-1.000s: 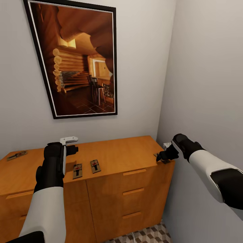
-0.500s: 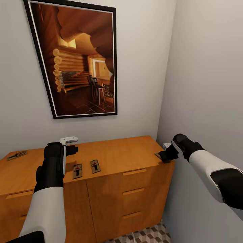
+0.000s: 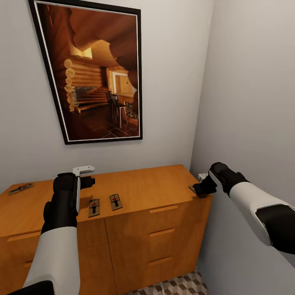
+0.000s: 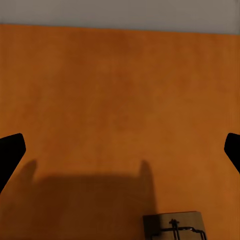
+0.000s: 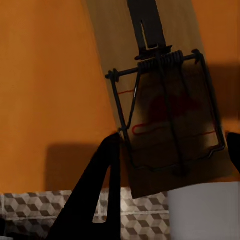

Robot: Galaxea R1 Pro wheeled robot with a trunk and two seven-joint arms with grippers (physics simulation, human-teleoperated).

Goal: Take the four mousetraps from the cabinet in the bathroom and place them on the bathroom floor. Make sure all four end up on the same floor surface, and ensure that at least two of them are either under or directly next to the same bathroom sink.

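Observation:
The orange-brown cabinet stands against the wall. Two mousetraps lie side by side near its front edge, and a third mousetrap lies at its far left. A fourth mousetrap sits at the cabinet's right corner and juts over the edge. My right gripper is shut on it, a black finger against each long side. My left gripper hovers open over the top just behind the pair. Its fingers are spread wide and the end of one trap peeks in.
A large framed picture hangs on the wall above the cabinet. The side wall stands close to my right arm. A patch of cube-patterned floor lies at the cabinet's foot, and the same tiles lie below the cabinet edge.
The right gripper's fingers have drawn together on the corner mousetrap. The left arm and the other three traps have not moved.

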